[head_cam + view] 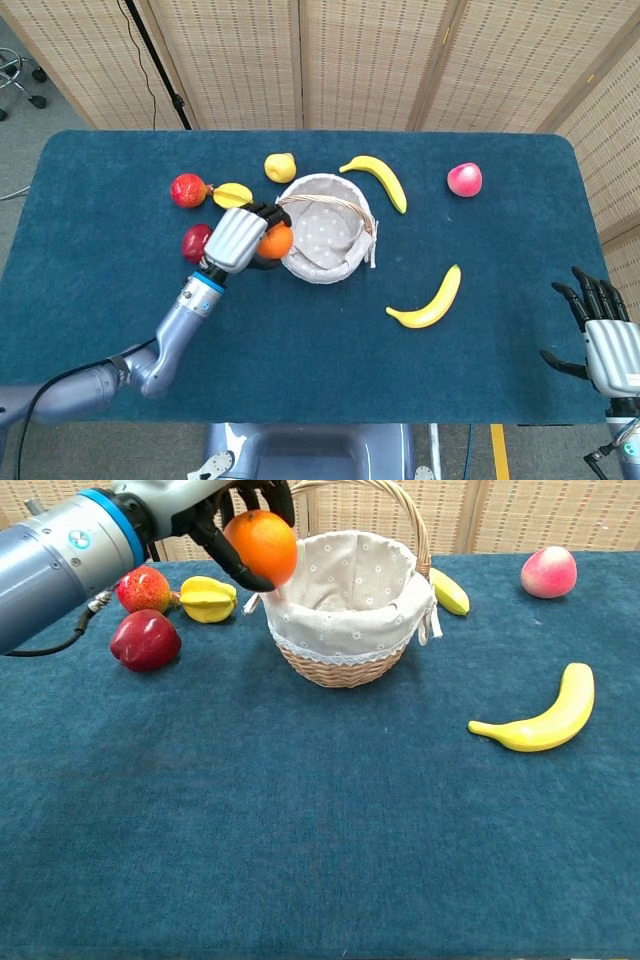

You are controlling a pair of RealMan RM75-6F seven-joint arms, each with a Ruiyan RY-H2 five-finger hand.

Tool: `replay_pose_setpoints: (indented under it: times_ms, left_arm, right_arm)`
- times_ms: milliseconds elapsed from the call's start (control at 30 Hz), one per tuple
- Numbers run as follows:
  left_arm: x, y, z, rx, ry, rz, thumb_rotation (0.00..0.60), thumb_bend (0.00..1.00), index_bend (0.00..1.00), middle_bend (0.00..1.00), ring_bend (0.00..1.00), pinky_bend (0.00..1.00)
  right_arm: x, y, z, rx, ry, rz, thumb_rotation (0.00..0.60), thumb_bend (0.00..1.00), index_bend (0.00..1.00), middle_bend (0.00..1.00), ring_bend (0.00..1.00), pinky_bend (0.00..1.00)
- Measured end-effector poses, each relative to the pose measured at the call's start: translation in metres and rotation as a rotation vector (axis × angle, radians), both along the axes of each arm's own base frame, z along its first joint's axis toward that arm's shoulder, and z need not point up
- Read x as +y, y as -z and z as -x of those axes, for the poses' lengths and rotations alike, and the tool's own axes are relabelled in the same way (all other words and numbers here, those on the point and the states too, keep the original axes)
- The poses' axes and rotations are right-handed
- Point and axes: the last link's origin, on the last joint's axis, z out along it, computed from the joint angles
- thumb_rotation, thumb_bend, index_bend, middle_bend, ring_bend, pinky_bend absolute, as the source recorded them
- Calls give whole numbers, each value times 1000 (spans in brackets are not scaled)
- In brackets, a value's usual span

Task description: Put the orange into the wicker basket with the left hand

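Observation:
My left hand grips the orange in the air at the left rim of the wicker basket. The basket has a pale cloth lining and a wicker handle, and it stands near the middle of the blue table. Its inside shows only cloth. My right hand hovers off the table's right front corner with its fingers spread and nothing in it; the chest view does not show it.
Left of the basket lie a dark red apple, a red fruit and a yellow starfruit. A yellow pear, two bananas and a pink peach lie around it.

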Motion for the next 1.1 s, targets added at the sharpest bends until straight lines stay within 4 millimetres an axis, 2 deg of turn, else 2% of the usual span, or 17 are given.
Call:
replay_pose_setpoints:
  times_ms: [133, 200, 267, 333, 433, 500, 700, 933, 1100]
  left_arm:
    - [1, 12, -14, -15, 14, 29, 600, 100, 706, 616, 546, 562]
    - [2, 17, -22, -15, 25, 36, 600, 75, 641, 546, 469, 525]
    - [1, 20, -27, -13, 41, 44, 600, 43, 539, 415, 354, 412]
    - [0, 21, -31, -10, 55, 56, 600, 16, 402, 263, 222, 245]
    - [-2, 17, -32, 8, 65, 80, 600, 1, 219, 97, 75, 61]
    - [-2, 12, -31, 30, 65, 83, 600, 0, 143, 23, 16, 6]
    - [-2, 4, -24, 73, 27, 102, 600, 0, 60, 0, 0, 0]
    - [-7, -11, -12, 95, -6, 105, 600, 0, 55, 0, 0, 0]
    - [-23, -40, 10, 98, -2, 50, 600, 0, 55, 0, 0, 0]
  right_arm:
    - [0, 0, 0, -3, -2, -3, 600, 0, 154, 0, 0, 0]
    - [0, 1, -1, -2, -4, -6, 600, 0, 154, 0, 0, 0]
    - [0, 1, 0, -1, -2, -8, 600, 0, 154, 0, 0, 0]
    - [0, 1, 0, -1, 1, -9, 600, 0, 154, 0, 0, 0]
    - [-1, 0, 1, -3, 5, -8, 600, 0, 154, 0, 0, 0]
    - [-1, 0, 1, -3, 5, -10, 600, 0, 154, 0, 0, 0]
    - [-1, 3, 0, 0, 1, -21, 600, 0, 154, 0, 0, 0]
    - [-2, 4, 0, -1, 8, -30, 600, 0, 154, 0, 0, 0]
    - [-2, 5, 2, -5, 11, -38, 600, 0, 154, 0, 0, 0]
